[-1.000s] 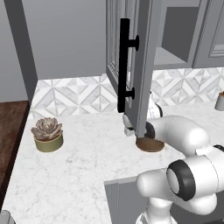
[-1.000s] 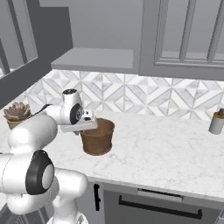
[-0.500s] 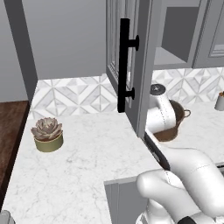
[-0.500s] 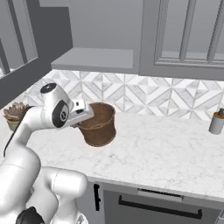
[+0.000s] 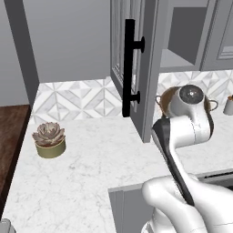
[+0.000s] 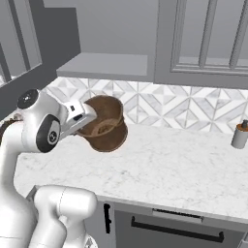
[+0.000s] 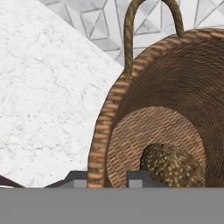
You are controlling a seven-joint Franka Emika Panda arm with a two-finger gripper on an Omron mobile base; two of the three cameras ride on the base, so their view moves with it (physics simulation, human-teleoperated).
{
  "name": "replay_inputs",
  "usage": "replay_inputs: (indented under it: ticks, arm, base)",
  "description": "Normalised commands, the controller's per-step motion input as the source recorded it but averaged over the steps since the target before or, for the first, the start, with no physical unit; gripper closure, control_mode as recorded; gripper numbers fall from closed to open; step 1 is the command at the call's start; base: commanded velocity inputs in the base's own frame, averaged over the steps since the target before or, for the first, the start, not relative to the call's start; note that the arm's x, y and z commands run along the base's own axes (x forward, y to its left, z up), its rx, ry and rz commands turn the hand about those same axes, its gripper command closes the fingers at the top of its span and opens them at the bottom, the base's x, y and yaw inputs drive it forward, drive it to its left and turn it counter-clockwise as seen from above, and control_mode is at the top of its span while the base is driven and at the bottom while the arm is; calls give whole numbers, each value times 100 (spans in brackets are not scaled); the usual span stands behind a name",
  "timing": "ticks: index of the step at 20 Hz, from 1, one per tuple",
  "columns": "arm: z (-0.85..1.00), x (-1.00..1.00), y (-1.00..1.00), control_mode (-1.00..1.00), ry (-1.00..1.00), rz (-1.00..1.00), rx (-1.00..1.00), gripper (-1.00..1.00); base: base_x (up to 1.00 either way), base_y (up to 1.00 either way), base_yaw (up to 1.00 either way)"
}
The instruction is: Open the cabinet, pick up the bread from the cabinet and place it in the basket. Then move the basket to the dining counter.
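No brand, label or writing reads anywhere on these surfaces. On the far left of the left base view sits a succulent (image 5: 49,133), dusty pink rosette leaves in a squat olive-green pot, resting on the white grey-veined marble counter (image 5: 86,173). Right of it hangs the cabinet door (image 5: 136,63), swung open edge-on, grey frame with glass panes, carrying a long matte black bar handle (image 5: 129,68). Behind runs the diamond-patterned tile backsplash (image 5: 77,98). Further right, the basket (image 5: 169,98) peeks out from behind the arm's round white joint.

In the right base view the basket (image 6: 104,123) hangs above the marble, tipped toward the camera, its mouth open and its round brown wall clear of the counter. The gripper (image 6: 89,117) meets it at the near rim. Far right stands a small grey shaker (image 6: 239,135) with a dark cap.

The hand view brings the weave close: coarse brown wicker, ribbed rim, a thin arched loop handle (image 7: 151,26) at the top. The bread (image 7: 173,165), a speckled brown rounded lump, lies on the basket's circular woven bottom. The fingertips (image 7: 142,178) straddle the rim, one inside, one outside, pinched on the basket (image 7: 175,87) wall.
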Motion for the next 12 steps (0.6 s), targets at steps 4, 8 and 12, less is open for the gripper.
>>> replay_inputs:
  ticks: [4,8,12]
  arm:
    - [75,-41,-1,-100,0,6,0,100]
    - [61,-21,0,-100,2,1,0,100]
    - [29,-32,0,-100,2,1,0,100]
  base:
    - [0,0,0]
    - [0,0,0]
    - [0,0,0]
